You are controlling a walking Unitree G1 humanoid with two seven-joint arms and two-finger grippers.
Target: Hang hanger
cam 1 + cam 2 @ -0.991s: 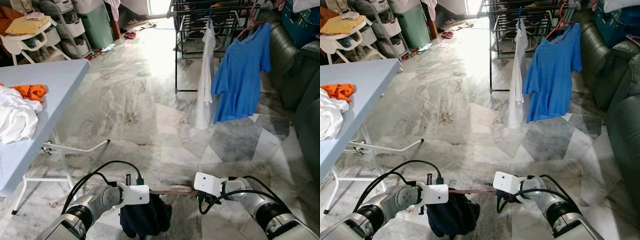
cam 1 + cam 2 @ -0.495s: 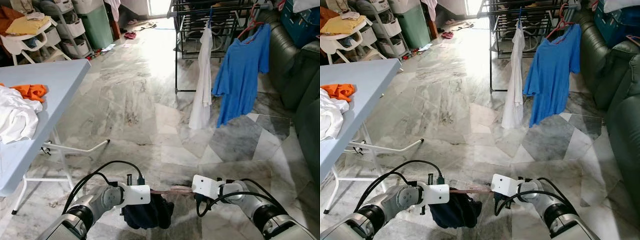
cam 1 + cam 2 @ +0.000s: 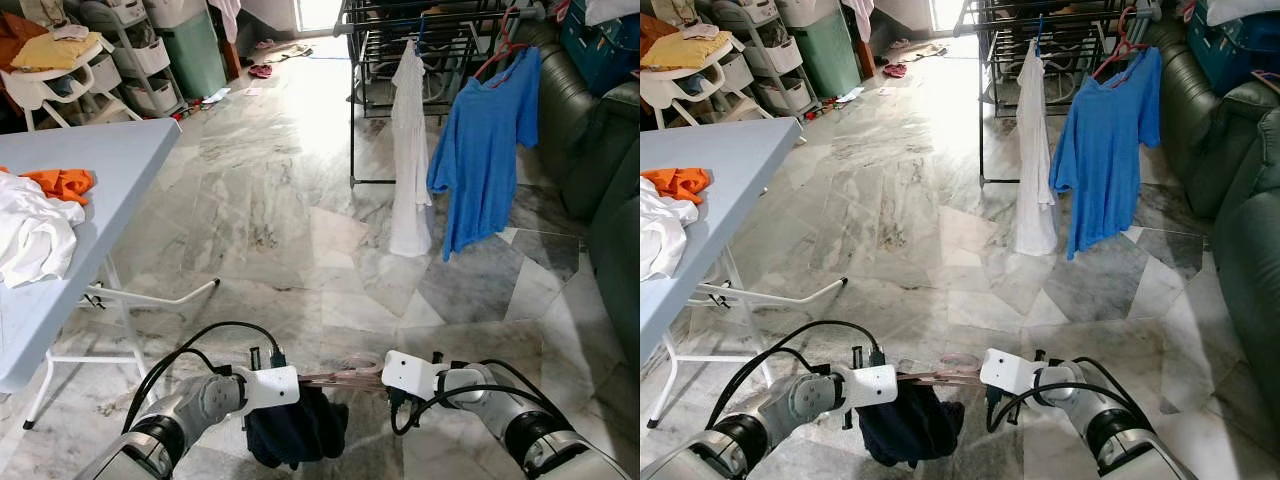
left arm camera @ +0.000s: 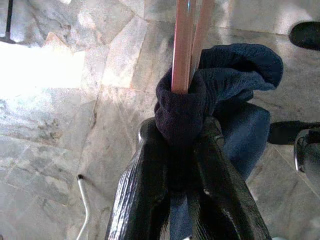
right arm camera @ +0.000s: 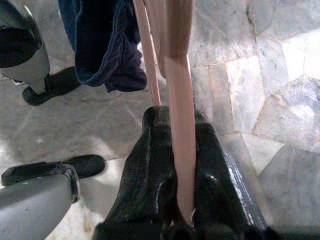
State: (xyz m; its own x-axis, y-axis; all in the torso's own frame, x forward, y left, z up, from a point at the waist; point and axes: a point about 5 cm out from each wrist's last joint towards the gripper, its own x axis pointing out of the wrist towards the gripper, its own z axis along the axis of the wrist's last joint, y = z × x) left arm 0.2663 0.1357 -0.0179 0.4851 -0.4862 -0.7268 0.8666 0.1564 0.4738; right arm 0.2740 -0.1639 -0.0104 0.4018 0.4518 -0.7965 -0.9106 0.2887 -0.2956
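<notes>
Pink hanger (image 3: 940,376) draped with navy garment (image 3: 905,425), clamped between left end effector (image 4: 182,150) and right end effector (image 5: 180,150)

Hanger (image 3: 340,377) w/ dark garment (image 3: 295,430) held btwn claws; hung clothes (image 3: 408,150) on rack swung right.

Two pincers; one pink hanger (image 3: 340,377); one navy garment (image 3: 295,430); two shirts hanging on one rack (image 3: 400,40).

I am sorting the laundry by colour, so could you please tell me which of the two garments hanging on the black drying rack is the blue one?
The blue T-shirt on the red hanger, nearer the dark sofa; the other, left of it, is white.
</notes>
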